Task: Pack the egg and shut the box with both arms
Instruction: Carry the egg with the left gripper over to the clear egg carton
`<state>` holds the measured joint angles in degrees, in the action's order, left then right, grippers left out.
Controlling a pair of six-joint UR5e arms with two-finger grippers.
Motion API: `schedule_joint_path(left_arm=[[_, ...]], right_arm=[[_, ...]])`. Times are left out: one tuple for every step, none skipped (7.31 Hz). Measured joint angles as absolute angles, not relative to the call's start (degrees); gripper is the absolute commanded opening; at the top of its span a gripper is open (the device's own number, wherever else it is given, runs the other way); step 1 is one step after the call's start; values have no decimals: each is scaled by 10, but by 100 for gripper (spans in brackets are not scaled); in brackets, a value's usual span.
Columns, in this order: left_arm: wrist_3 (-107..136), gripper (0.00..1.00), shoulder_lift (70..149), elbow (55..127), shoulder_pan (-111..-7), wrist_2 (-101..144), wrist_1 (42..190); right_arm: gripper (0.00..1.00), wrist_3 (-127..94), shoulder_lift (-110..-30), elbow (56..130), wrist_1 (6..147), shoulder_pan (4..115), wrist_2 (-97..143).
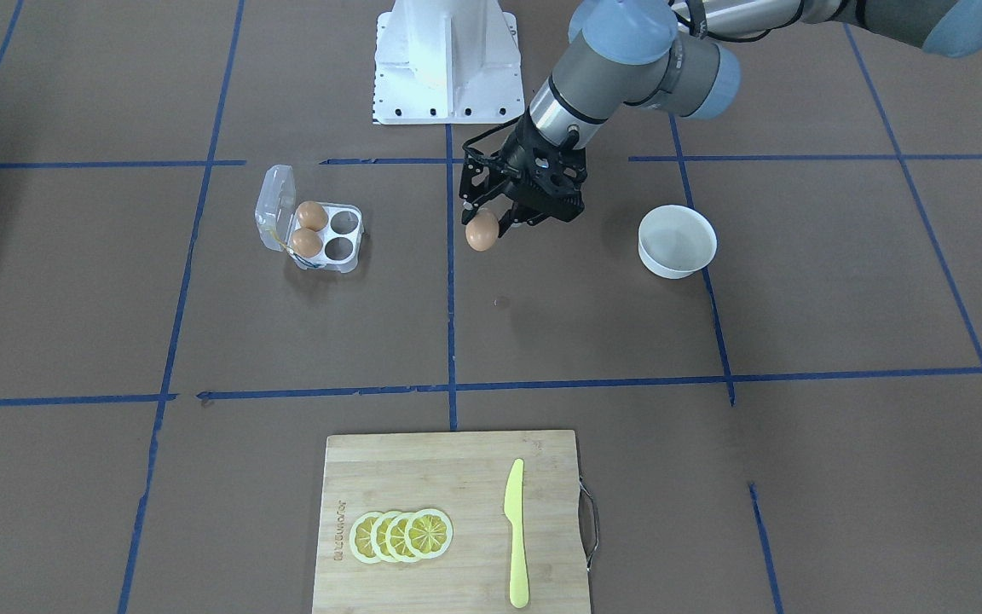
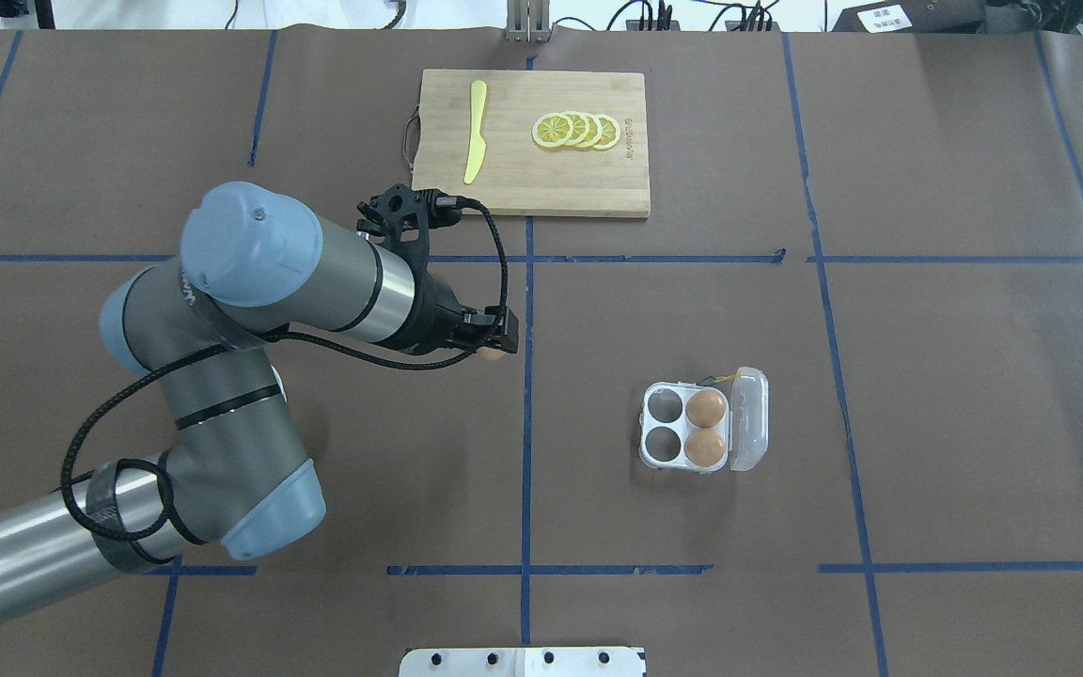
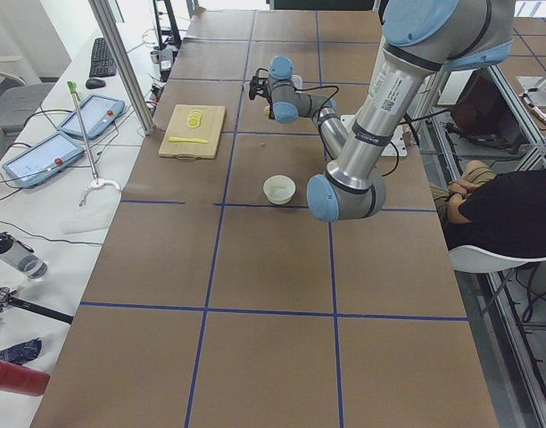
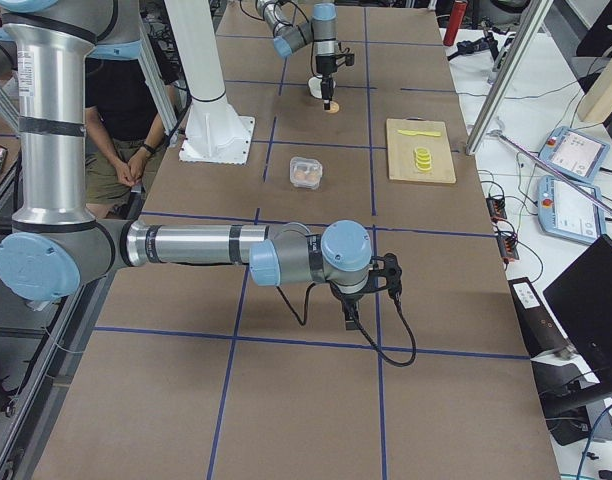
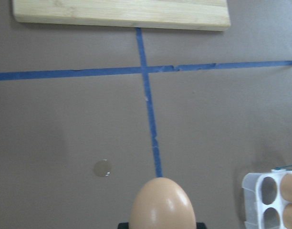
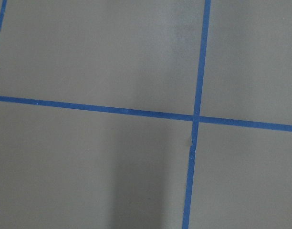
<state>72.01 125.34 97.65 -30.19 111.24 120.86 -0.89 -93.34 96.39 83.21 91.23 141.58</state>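
One camera looked down from behind the robot; another faced it across the table. Both saw the box and the wooden board. Two watched from the table's ends. Wrist cameras looked down, close.

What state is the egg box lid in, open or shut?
Open. The lid lies swung back beside the box, all four cells exposed: two eggs, two empty.

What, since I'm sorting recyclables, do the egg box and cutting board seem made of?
The box looks like clear glossy plastic: the table shows through its lid. The cutting board looks like bamboo or pale wood, matte, with visible strip grain.
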Motion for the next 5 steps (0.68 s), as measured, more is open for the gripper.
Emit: schedule_joint_path(left_arm=[[741,5,1274,956,-275,1080,1232],[759,5,1294,941,-251,1056,1240],[772,5,1319,921,-232,1038,1244],[780,5,1349,892,-214,1015,1247],[784,1,1375,860,-200,995,1256]], right_arm=[[100,-9,-932,962,833,912,1414],[100,-10,-933,961,831,912,1416],[100,-9,-935,961,830,912,1418],[100,-8,-935,963,830,911,1420],[100,-7,-935,964,830,911,1421]])
